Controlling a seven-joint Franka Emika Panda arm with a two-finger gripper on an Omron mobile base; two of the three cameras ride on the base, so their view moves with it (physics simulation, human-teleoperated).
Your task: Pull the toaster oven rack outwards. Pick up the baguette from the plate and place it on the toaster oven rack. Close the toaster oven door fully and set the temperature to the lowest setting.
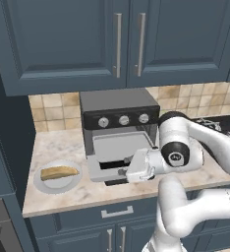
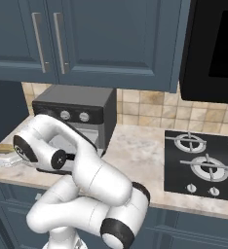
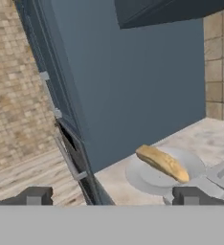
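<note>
The jaws (image 3: 112, 196) stand wide open with nothing between them; in the hand view the two dark tips sit at the bottom left and bottom right, touching nothing. In the left base view the jaws (image 1: 123, 172) are at mid-frame, low over the lowered door (image 1: 101, 172) and pointing left toward the plate (image 1: 44, 183).

Between the tips and the plate there is the left part of the lowered door. The plate lies at the left of the left base view, near the counter's front edge and left end, well apart from the oven (image 1: 119, 110). The baguette (image 1: 59, 172) lies flat across the plate; in the hand view it is at lower right, angled, just above the right tip.

The oven stands at center against the tiled wall, its cavity open with the rack (image 1: 118, 145) inside it. Right of the oven, in the right base view, open counter runs to the hob (image 2: 201, 165).
</note>
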